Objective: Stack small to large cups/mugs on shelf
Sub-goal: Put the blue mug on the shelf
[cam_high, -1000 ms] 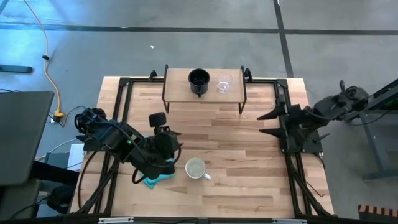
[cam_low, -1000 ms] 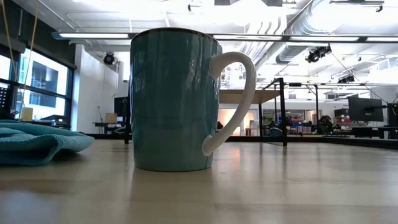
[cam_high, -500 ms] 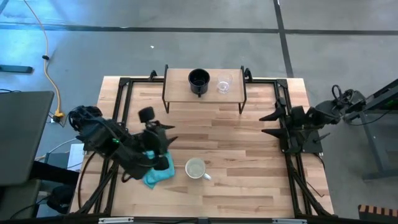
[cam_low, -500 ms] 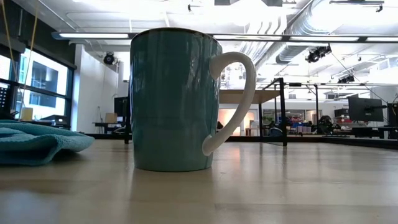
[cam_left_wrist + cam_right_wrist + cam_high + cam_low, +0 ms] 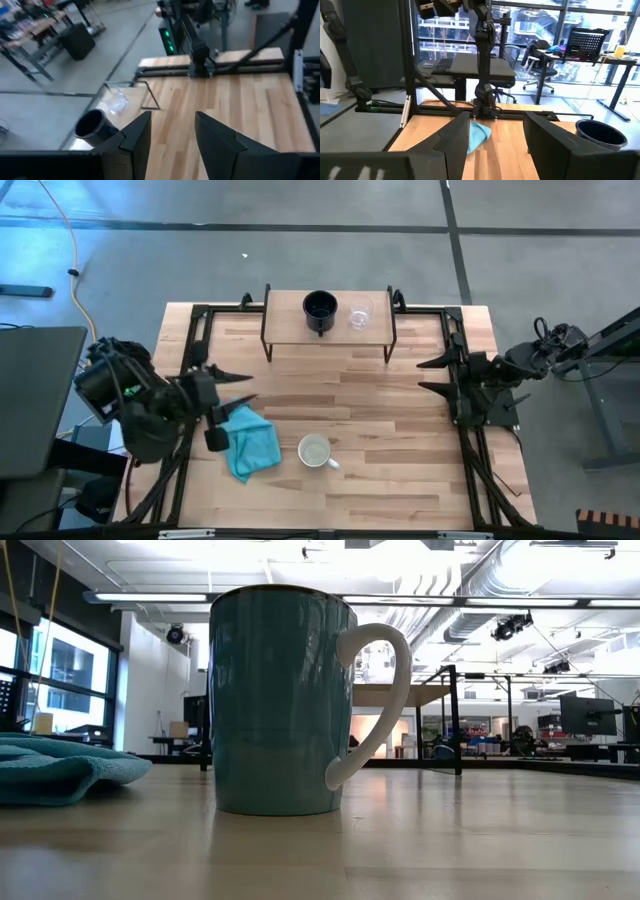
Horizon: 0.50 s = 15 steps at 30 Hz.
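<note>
mostly bare wood table (image 5: pixel 400 420), concrete floor (image 5: pixel 300 260) around

You get bright, even overhead light from ceiling strip lamps (image 5: pixel 330 600), glaring white at the top. The mug (image 5: pixel 280 700) up close looks soft; daylit windows (image 5: pixel 530 30) wash out behind.

— What do my arms look like from up top?

— Both are dark, jointed and angular. My left arm (image 5: pixel 140 405) carries black cabling and a small green light; my right arm (image 5: pixel 500 375) trails loose cable too. Each ends in two pointed black fingers (image 5: pixel 135 135).
</note>
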Tool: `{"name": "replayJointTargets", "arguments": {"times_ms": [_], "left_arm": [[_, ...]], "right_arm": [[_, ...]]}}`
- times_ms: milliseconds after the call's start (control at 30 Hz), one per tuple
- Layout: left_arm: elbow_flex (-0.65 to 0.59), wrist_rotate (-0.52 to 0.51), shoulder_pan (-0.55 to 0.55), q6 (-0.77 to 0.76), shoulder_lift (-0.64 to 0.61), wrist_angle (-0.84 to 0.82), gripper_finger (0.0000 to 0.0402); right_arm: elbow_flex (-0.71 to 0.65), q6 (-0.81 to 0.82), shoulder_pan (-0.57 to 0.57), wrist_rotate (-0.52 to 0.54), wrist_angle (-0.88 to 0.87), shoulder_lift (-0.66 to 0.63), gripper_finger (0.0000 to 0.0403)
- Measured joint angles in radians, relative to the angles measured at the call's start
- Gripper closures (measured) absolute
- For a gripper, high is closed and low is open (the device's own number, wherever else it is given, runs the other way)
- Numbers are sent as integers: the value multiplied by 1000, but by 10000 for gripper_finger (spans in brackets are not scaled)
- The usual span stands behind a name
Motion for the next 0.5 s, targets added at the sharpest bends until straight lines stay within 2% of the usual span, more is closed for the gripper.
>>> {"name": "replayJointTargets", "arguments": {"times_ms": [100,200,267,400,500], "left_arm": [[0,-26,3,27,-21,34,264],[0,-34,3,18,-33,143,263],[0,-15,3,99,-33,202,263],[0,206,20,320,-34,334,263],[0,421,65,400,-45,415,263]], "right_arm": [[0,0,0,0,0,0,224],[0,0,0,2,0,0,224],[0,27,0,16,1,0,224],[0,68,0,24,1,0,224],[0,68,0,23,2,0,224]]}}
